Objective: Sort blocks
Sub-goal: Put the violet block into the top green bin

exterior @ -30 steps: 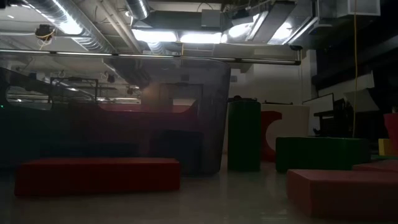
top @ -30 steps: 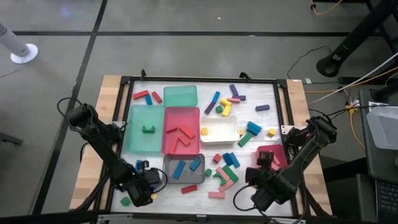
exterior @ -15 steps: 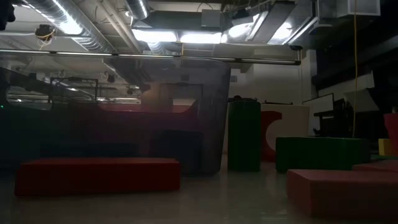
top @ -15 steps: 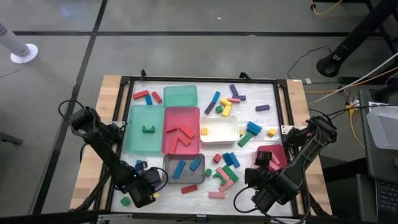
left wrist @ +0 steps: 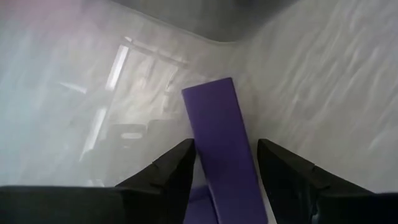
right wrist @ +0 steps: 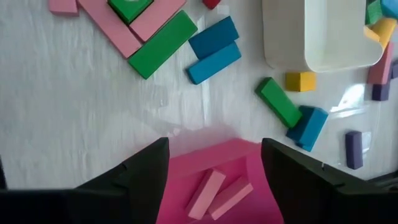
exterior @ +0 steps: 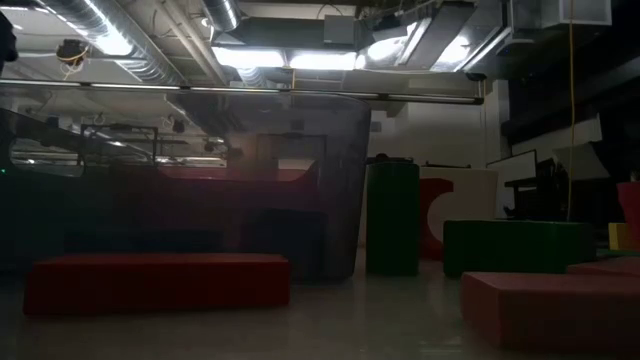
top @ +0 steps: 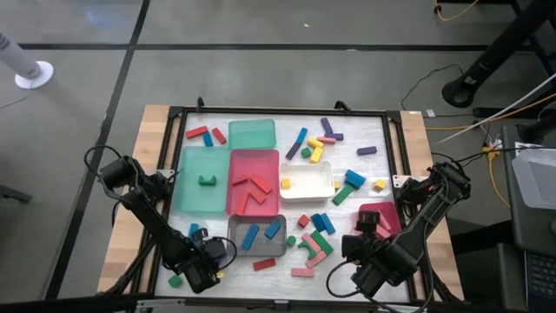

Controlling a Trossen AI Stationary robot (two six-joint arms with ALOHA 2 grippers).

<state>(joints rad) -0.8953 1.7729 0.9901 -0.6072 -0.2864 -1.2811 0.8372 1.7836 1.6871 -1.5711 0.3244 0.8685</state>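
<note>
At the left front of the table, the left gripper is seen low over the white surface, and in its wrist view a purple bar lies between the two fingers, which are not yet closed on its sides. Just beside it lies a small green block near the front edge. The sorting is judged as partly done: one green piece is in the green tray, some red bars are in the red tray, blue bars are in the grey tray, and two pink bars are in the pink tray. The white tray looks almost empty. Many blocks are left loose, mostly behind the trays and in the middle right. At the right front, the right gripper is held open above the pink tray, with nothing between its fingers. The table is closed by a dark frame. Free room is found mainly along the front, between the two arms; the middle is crowded.
</note>
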